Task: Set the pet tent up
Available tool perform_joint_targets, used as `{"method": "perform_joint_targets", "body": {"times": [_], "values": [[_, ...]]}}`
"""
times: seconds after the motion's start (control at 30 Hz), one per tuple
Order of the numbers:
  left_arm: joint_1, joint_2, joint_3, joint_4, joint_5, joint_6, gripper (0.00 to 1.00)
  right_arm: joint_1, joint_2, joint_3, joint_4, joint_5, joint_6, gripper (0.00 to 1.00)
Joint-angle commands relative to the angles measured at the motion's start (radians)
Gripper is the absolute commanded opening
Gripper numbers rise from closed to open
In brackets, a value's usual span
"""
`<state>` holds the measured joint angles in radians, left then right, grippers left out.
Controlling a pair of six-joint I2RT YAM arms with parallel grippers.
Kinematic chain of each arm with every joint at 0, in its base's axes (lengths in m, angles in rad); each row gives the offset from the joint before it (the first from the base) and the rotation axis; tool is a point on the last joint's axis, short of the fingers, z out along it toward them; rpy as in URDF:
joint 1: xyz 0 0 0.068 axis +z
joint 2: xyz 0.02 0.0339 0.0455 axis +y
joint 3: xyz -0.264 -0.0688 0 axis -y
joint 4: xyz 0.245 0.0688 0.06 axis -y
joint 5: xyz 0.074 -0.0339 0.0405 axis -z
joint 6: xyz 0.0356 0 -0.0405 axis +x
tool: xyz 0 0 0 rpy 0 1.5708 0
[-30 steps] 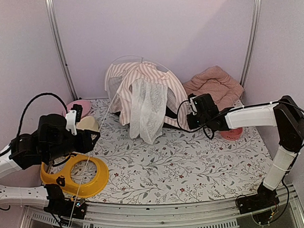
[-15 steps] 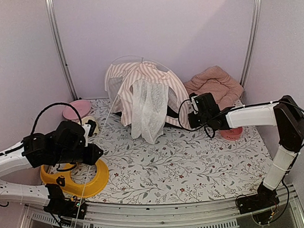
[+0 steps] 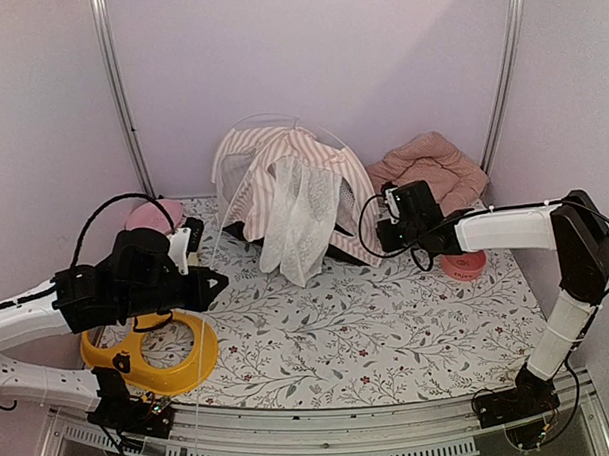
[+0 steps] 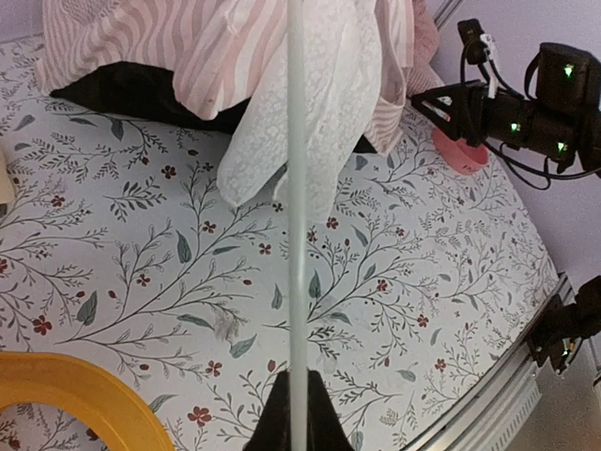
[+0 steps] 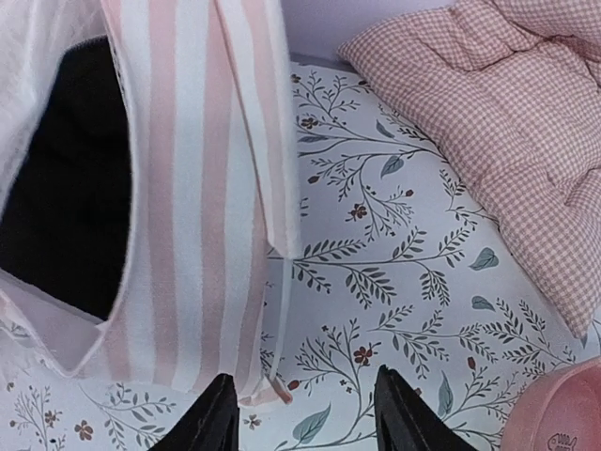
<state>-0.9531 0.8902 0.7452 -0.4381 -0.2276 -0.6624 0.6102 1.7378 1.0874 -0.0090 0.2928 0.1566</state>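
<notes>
The pet tent [image 3: 283,184], pink-and-white striped with a white mesh curtain [image 3: 299,223], slumps at the back middle of the table. A thin white pole [image 4: 298,188] runs from it toward the near left. My left gripper [image 3: 218,282] is shut on this pole, whose shaft passes between its fingertips [image 4: 319,423] in the left wrist view. My right gripper [image 3: 380,227] hovers at the tent's right edge. Its jaws stand open over the striped fabric's hem [image 5: 254,385] and the end of a white tent pole, holding nothing.
A yellow ring [image 3: 149,358] lies at the near left under my left arm, with a pink dish [image 3: 144,214] behind it. A pink checked cushion [image 3: 428,169] sits at the back right. A pink bowl [image 3: 464,267] lies under my right forearm. Metal posts [image 3: 120,94] flank the back.
My left gripper has shut on the pole and swung right toward the table's middle. My right gripper has gone from shut to open beside the tent's edge.
</notes>
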Motion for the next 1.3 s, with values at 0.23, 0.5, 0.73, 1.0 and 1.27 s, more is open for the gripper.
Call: {"method": "perform_joint_targets", "body": {"times": [0.23,0.5,0.73,1.0,1.27], "values": [[-0.117,0.146,0.019,0.461,-0.209,-0.065,0.0,-0.008,-0.163,0.115,-0.135,-0.138,0.032,0.8],[-0.105,0.283,0.134,0.573,-0.2,-0.019,0.0,0.154,-0.349,-0.04,-0.047,-0.541,0.147,0.83],[-0.051,0.39,0.22,0.622,-0.12,-0.015,0.0,0.441,-0.394,-0.254,0.144,-0.658,0.301,0.83],[-0.017,0.533,0.336,0.685,-0.069,-0.016,0.0,0.568,-0.288,-0.417,0.387,-0.657,0.472,0.78],[0.002,0.645,0.44,0.7,-0.037,-0.004,0.0,0.599,-0.213,-0.459,0.433,-0.647,0.508,0.7]]}}
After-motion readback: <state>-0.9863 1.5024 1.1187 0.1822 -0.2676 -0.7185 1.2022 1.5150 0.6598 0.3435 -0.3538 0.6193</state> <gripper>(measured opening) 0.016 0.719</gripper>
